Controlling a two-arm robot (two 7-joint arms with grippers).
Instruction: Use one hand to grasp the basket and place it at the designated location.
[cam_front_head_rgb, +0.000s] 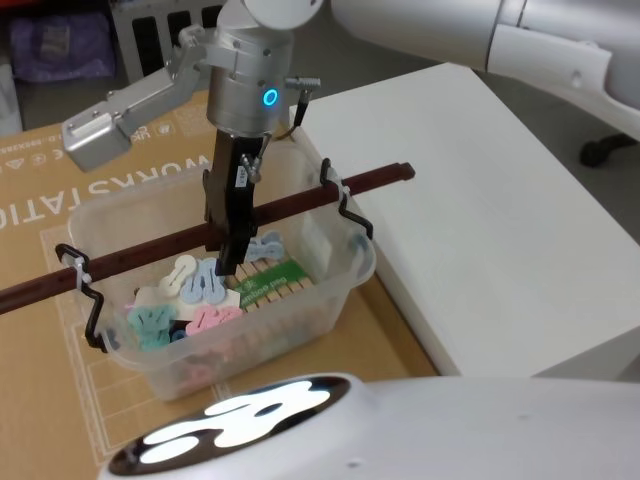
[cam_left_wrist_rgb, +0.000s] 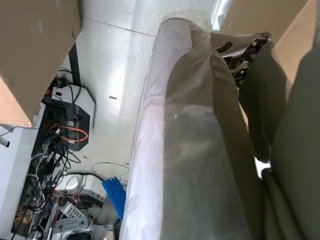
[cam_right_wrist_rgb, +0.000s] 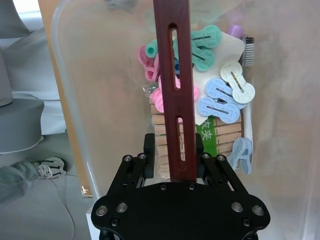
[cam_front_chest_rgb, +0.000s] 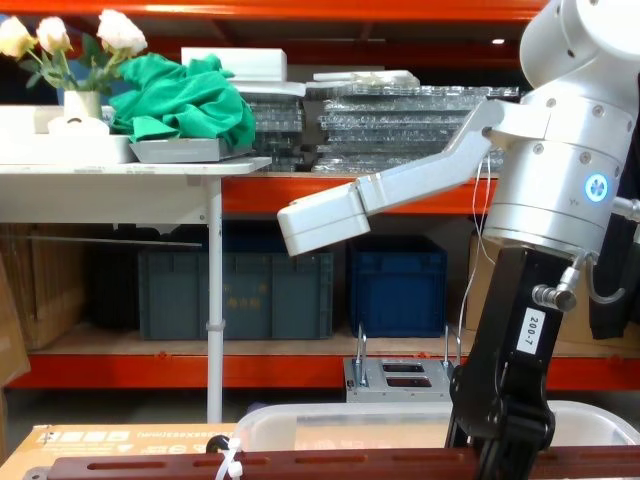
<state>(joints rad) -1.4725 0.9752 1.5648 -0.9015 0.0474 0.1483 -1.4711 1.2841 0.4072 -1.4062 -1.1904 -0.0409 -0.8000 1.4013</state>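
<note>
right end effector (cam_front_head_rgb: 228, 260) open around handle (cam_front_head_rgb: 300, 205), translucent basket (cam_front_head_rgb: 358, 268) (pegs (cam_front_head_rgb: 200, 285) inside)

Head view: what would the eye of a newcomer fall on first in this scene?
The right gripper, reaching down from above, is open around the long red-brown handle of the translucent basket, near the bar's middle. Inside the basket lies a heap of pastel and wooden clothes pegs. Brown cardboard lies under the basket, and a white table stands at its right.
</note>
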